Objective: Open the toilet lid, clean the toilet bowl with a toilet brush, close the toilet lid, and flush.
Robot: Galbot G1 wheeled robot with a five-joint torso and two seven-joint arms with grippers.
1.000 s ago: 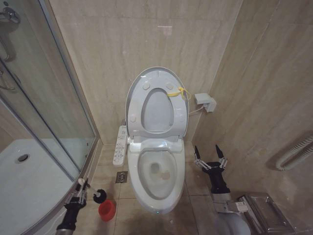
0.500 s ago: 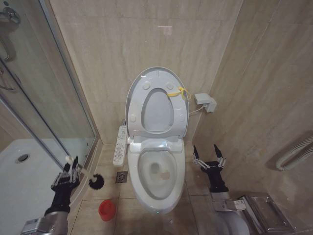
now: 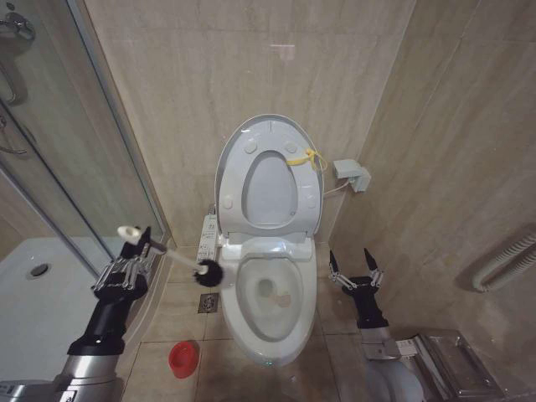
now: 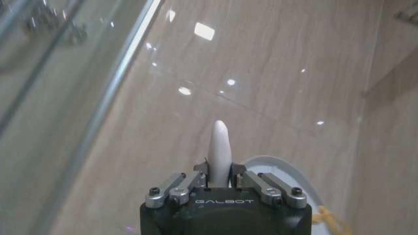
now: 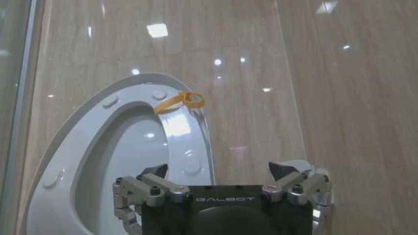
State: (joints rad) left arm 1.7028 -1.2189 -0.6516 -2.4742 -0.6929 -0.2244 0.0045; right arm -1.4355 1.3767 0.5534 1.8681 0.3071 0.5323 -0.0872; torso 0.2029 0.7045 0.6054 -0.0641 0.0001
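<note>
The toilet lid (image 3: 270, 191) stands raised against the wall with the ring seat (image 3: 272, 134) up in front of it and a yellow tie (image 3: 306, 157) at its edge. Below lies the open toilet bowl (image 3: 270, 322), stained at the bottom. My left gripper (image 3: 141, 249) is shut on the white handle of the toilet brush (image 3: 209, 271). The black head hangs in the air by the bowl's left rim. In the left wrist view the handle (image 4: 220, 144) pokes out of the left gripper (image 4: 220, 178). My right gripper (image 3: 352, 264) stands open beside the bowl's right side, and the right wrist view shows the right gripper (image 5: 219, 171) facing the raised seat.
A red brush holder (image 3: 182, 358) sits on the floor left of the bowl, near a floor drain (image 3: 208, 302). The control panel (image 3: 206, 239) hangs off the toilet's left side. Glass shower door and white tray (image 3: 42, 293) lie left. A wall box (image 3: 352, 174) and hose (image 3: 507, 268) are right.
My left arm has lifted the brush out of the red holder and swung it up and toward the bowl's left rim. The right gripper has barely shifted.
</note>
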